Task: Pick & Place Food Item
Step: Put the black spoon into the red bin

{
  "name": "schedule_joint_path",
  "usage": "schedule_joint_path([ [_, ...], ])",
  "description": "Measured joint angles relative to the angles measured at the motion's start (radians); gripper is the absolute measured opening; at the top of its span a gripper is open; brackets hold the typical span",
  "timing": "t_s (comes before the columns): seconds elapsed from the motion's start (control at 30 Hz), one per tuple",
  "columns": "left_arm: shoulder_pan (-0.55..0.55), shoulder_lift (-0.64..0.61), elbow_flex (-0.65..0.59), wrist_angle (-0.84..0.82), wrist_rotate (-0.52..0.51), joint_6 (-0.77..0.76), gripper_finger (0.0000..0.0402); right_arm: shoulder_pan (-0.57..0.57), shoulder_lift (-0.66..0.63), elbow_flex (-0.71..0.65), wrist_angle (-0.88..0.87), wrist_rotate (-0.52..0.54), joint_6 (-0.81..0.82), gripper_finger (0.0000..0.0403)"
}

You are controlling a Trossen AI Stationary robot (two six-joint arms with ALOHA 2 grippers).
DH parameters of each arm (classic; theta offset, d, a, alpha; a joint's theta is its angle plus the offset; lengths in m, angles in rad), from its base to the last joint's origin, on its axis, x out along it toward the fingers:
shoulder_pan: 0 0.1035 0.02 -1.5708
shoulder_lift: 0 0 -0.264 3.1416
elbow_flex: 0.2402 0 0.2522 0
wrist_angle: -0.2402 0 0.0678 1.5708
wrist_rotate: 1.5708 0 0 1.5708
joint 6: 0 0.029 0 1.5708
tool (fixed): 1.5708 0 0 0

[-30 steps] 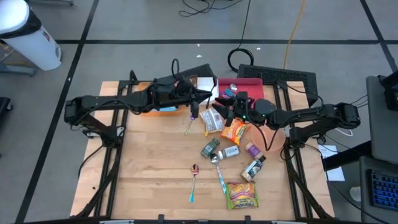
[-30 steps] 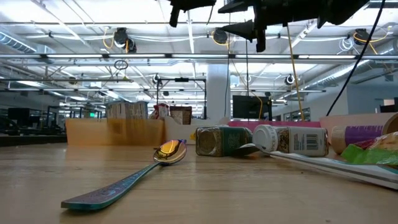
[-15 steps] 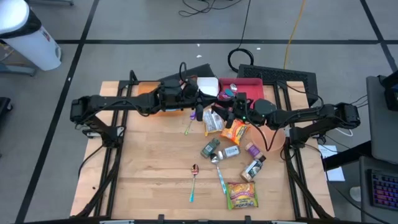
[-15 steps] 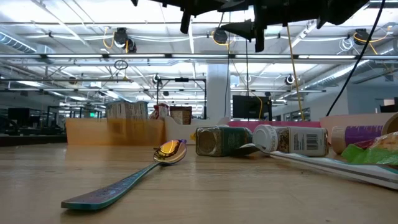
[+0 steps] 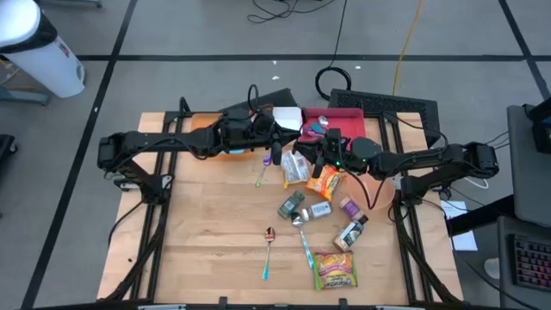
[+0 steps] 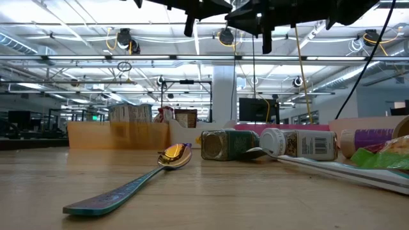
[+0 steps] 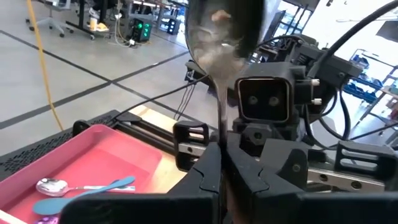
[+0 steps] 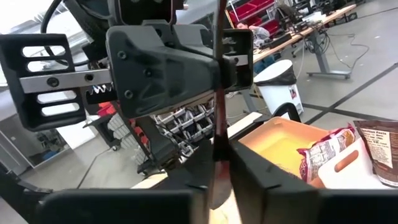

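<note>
Gripping state, left gripper point(image 7: 221, 168): closed on the handle of a spoon point(image 7: 225, 31), which is held upright with the bowl above the fingers.
Gripping state, right gripper point(image 8: 217, 168): closed on the same thin handle, as seen between its fingers in the right wrist view.
Position: both grippers are met nose to nose above the back middle of the table point(image 5: 198, 232), well clear of the surface.
Reason for hold: the spoon is clamped from two sides, so a transfer from one arm to the other is judged to be in hand.
Task item: no food is held. An orange packet point(image 5: 324, 182) lies just below the right gripper; a green packet point(image 5: 335, 269) lies near the front edge.
Likely target: a pink tray point(image 7: 118, 155) at the back, in which a second spoon point(image 7: 74, 186) is already laid.
Next move: one grip is expected to be released before the arms are separated.
Risk: the handle may be bent or dropped if both arms are pulled apart together.
</note>
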Motion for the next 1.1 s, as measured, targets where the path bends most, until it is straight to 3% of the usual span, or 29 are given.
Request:
schedule_joint_path([
  [0.07,0.0,0.0,0.0,0.001,0.0,-0.001,0.0005,0.0,0.0,0.0,0.001,-0.001,-0.016,0.0008],
  [0.37,-0.001,0.0,0.0,0.002,0.002,-0.008,0.0006,0.0,-0.001,0.0,-0.001,-0.001,-0.016,0.0003],
  [0.53,0.002,0.0,0.0,0.004,0.005,-0.009,0.0051,0.0,-0.001,0.0,-0.002,-0.001,-0.016,0.0001],
  [0.83,0.034,-0.001,0.0,0.004,0.107,-0.048,0.0123,-0.001,0.0,0.0,-0.004,-0.004,-0.015,0.0001],
  [1.1,0.066,-0.002,0.0,-0.004,0.116,-0.047,0.0183,-0.012,0.0,0.0,-0.003,-0.103,-0.003,0.0],
])
